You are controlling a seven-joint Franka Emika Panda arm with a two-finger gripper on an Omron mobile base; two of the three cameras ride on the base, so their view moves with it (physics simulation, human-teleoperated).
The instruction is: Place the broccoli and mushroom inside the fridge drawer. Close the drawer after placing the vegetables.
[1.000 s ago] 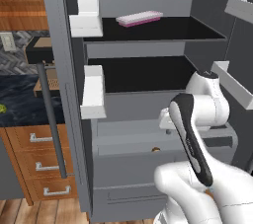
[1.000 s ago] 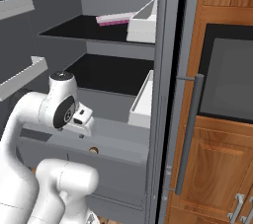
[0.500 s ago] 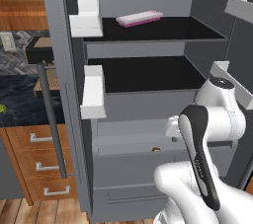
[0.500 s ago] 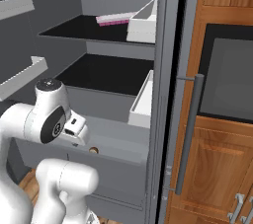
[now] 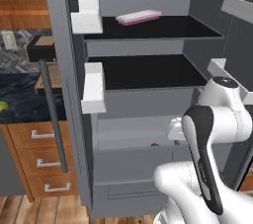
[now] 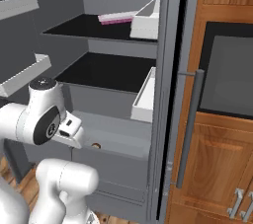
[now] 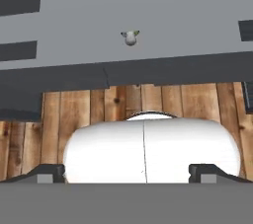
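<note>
Against wooden kitchen cabinets, faced a grey fridge (image 5: 148,35) with its door swung wide. Noted, far left on the dark bench (image 5: 20,94), a yellowish-green speck (image 5: 2,105) near the front edge; possibly the broccoli, but too small to tell. Passed two white door bins (image 5: 94,90), nothing seen in either. Found a flat pink pack (image 5: 139,17) on the upper shelf, toward its back edge, and nothing on the black shelf below it.

Found the fridge drawer (image 5: 133,161) pulled part-way out under the shelves, with the mushroom (image 5: 154,144) showing as a reddish-brown dot inside, just behind the front wall and right of centre. Saw, from the hand camera, one small pale lump with green flecks (image 7: 130,38) on the drawer's grey floor; could not tell whether that was the mushroom alone or both vegetables together.

Hung the hand (image 7: 127,171) in front of the drawer with fingertips (image 7: 49,171) spread to full width, gripping nothing.

Judged the drop-off done. Advised confirming both vegetables inside, then pushing squarely on the middle of the front to avoid skewing it.
</note>
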